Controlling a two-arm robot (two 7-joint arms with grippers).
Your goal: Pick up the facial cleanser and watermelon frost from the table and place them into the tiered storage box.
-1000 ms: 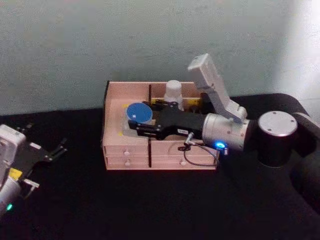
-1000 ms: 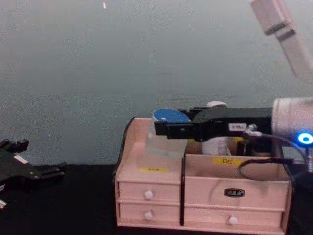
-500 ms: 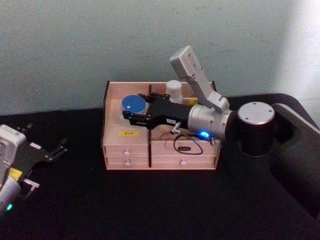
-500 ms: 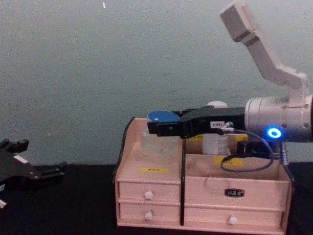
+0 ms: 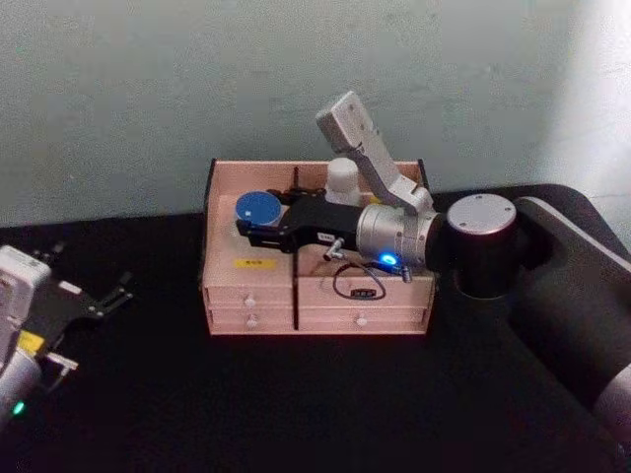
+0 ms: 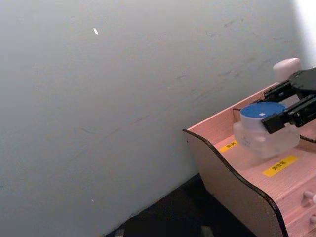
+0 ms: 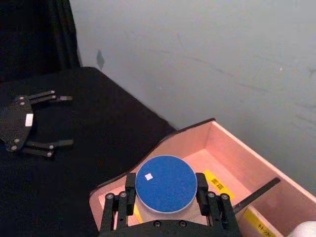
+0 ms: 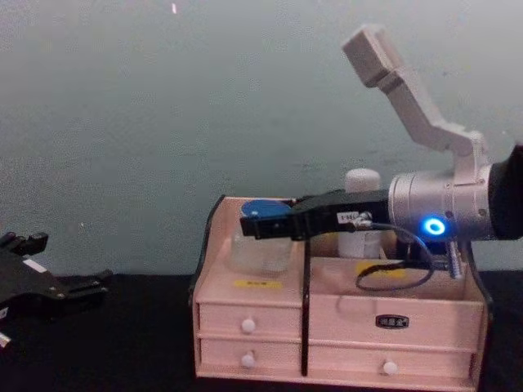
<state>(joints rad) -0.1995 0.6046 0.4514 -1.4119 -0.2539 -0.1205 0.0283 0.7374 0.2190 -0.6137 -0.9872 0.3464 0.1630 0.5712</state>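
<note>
A clear jar with a blue lid [image 5: 256, 208] is in the left rear compartment of the tiered storage box [image 5: 246, 294]. My right gripper [image 5: 254, 227] is shut on it, one finger on each side of the lid [image 7: 166, 183]. In the chest view the jar [image 8: 261, 255] sits low between the box's walls [image 8: 343, 322], under the right gripper [image 8: 260, 226]. A white bottle [image 5: 342, 180] stands upright in the right rear compartment. I cannot tell which is the facial cleanser and which the watermelon frost. My left gripper [image 5: 108, 296] is held open above the table, far left.
The box stands at the back of a black table [image 5: 296, 404], close to a pale grey-green wall [image 5: 148, 89]. My right arm's forearm [image 5: 394, 236] reaches across the box's right half. A cable loop [image 8: 392, 273] hangs in front of the right compartment.
My right arm has carried the blue-lidded jar a little leftward and slightly down within the box's left rear compartment. The left arm has stayed still.
</note>
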